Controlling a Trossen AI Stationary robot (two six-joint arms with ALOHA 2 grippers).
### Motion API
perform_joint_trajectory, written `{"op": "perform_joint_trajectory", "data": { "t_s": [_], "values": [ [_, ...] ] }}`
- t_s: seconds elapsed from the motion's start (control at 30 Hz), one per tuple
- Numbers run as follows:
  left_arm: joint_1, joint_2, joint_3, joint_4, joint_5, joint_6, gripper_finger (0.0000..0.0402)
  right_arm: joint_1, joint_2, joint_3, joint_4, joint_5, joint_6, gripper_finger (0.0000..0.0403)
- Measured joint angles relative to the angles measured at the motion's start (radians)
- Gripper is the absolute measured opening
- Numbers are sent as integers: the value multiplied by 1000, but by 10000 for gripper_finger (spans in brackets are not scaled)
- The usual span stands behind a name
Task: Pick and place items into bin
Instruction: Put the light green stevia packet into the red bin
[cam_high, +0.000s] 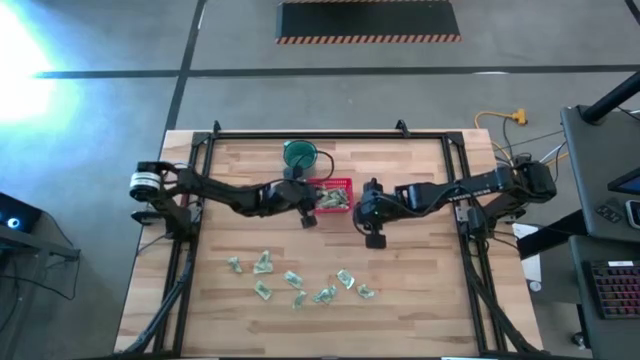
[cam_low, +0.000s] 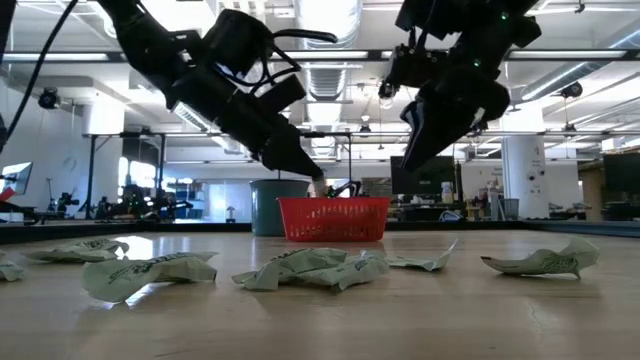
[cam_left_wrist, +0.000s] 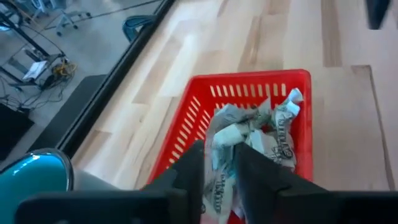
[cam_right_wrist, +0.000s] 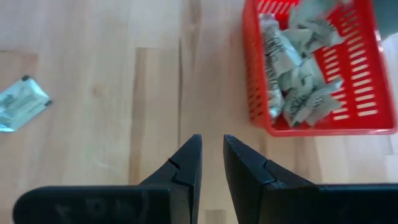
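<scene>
The red mesh basket (cam_high: 338, 186) stands at the table's middle, toward the far side, with several pale green-and-white wrapped pieces (cam_left_wrist: 264, 127) heaped inside. My left gripper (cam_left_wrist: 219, 163) hangs over the basket's left end (cam_low: 305, 168), open. One wrapped piece (cam_left_wrist: 217, 186) shows in the gap between its fingers. My right gripper (cam_right_wrist: 211, 149) hangs above bare wood just right of the basket (cam_high: 374, 236), its fingers a narrow gap apart with nothing between them. More pieces (cam_high: 295, 280) lie loose on the near half of the table. My left gripper's fingers stand on either side of a wrapped piece (cam_left_wrist: 217, 186) at the basket's left end, slanting down from the table's left. I cannot tell whether they touch it or whether it lies in the heap below them.
A round dark green cup (cam_high: 298, 154) stands just beyond the basket's far left corner. The loose pieces (cam_low: 300, 268) are spread along the near side, and one (cam_right_wrist: 18, 102) lies apart on the boards. A black frame (cam_high: 300, 133) rims the table.
</scene>
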Motion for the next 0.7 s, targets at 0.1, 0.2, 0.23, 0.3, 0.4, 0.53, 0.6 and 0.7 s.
{"op": "perform_joint_trajectory", "data": {
  "t_s": [0.1,0.2,0.23,0.3,0.4,0.53,0.6,0.7],
  "values": [
    [0,-3,11,1,-2,0,109,18,0,0,3,-1,16,57],
    [-1,-22,9,-2,-2,-6,145,36,1,0,6,-3,40,57],
    [-1,-29,8,-3,-2,-6,155,42,1,-1,6,-5,49,57],
    [-1,-44,7,-17,-2,-10,171,54,1,-2,10,-17,73,57],
    [-3,-72,6,-80,-2,-53,186,74,1,-11,19,-90,117,57],
    [-10,-107,6,-180,-1,-64,190,109,2,-33,32,-246,168,57],
    [-16,-111,5,-199,-1,-63,190,132,2,-45,56,-293,200,57],
    [-17,-117,6,-202,2,-61,190,176,2,-66,111,-311,248,57]
  ]
}}
